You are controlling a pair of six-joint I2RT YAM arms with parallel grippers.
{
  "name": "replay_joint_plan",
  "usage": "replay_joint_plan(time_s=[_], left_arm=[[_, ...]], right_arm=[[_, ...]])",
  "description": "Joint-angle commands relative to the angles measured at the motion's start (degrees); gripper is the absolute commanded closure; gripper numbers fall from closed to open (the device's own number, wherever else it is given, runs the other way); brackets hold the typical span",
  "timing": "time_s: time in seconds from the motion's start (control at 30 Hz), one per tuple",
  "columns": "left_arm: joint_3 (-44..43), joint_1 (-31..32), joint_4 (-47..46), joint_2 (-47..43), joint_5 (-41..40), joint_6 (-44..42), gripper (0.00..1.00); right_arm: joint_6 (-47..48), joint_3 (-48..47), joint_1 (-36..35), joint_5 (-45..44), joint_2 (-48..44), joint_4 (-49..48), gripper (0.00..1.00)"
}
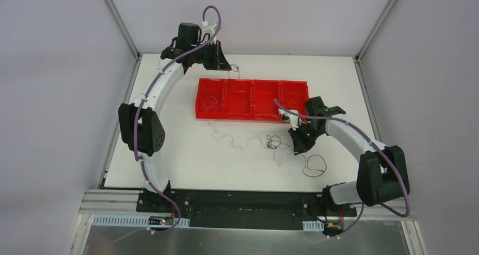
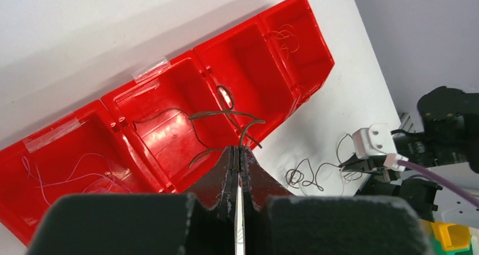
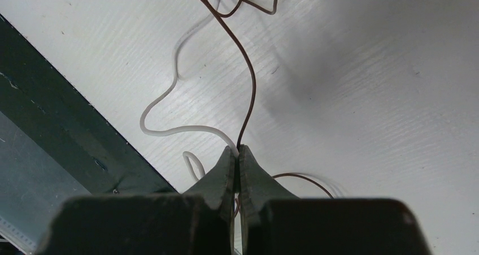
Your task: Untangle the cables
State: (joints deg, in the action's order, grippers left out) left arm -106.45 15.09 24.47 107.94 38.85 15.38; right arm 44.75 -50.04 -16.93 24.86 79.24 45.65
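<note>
Brown cable (image 3: 253,91) pinched in right claw (image 3: 238,151), dark cable (image 2: 246,132) in left claw (image 2: 238,148)

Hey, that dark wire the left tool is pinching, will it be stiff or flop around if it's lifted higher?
Probably floppy: the dark wire hangs in loose curls from the shut left tool. Likely very light, being hair-thin. It could snag, since its strands cross each other.
</note>
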Motion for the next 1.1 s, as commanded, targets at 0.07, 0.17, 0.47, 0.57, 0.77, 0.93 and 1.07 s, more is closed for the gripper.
replay_joint_plan(time_s=[0.07, 0.17, 0.47, 0.57, 0.77, 0.93, 1.07], left_arm=[[1.31, 1.60, -1.10, 2.97, -1.67, -5.72, 1.00], [1.33, 3.01, -1.05, 6.04, -4.21, -9.42, 1.00], [2.03, 6.05, 2.56, 9.13, -10.62, -14.44, 0.66], [5.02, 5.91, 3.13, 3.75, -8.16, -18.16, 0.45], [19.84, 5.91, 3.32, -12.39, 3.32, -31.53, 0.30], [29.91, 8.65, 4.36, -20.14, 7.88, -41.84, 0.28], [34.31, 14.86, 4.25, -20.15, 8.14, -47.56, 0.37]], right_arm=[[-1.47, -3.07, -0.25, 2.31, 1.31, -0.09, 1.00], [-1.64, -3.05, -0.23, 2.36, 1.93, -0.02, 1.00], [-1.75, -3.31, -0.29, 2.42, 2.26, -0.07, 1.00], [-1.81, -3.48, -0.22, 2.40, 2.60, -0.16, 1.00], [-3.14, -3.70, 0.20, 2.21, 3.11, -0.16, 1.00], [-5.10, -3.84, 1.27, 3.32, 3.89, -0.23, 1.00], [-7.37, -4.38, 1.81, 2.65, 6.22, -0.02, 1.00]])
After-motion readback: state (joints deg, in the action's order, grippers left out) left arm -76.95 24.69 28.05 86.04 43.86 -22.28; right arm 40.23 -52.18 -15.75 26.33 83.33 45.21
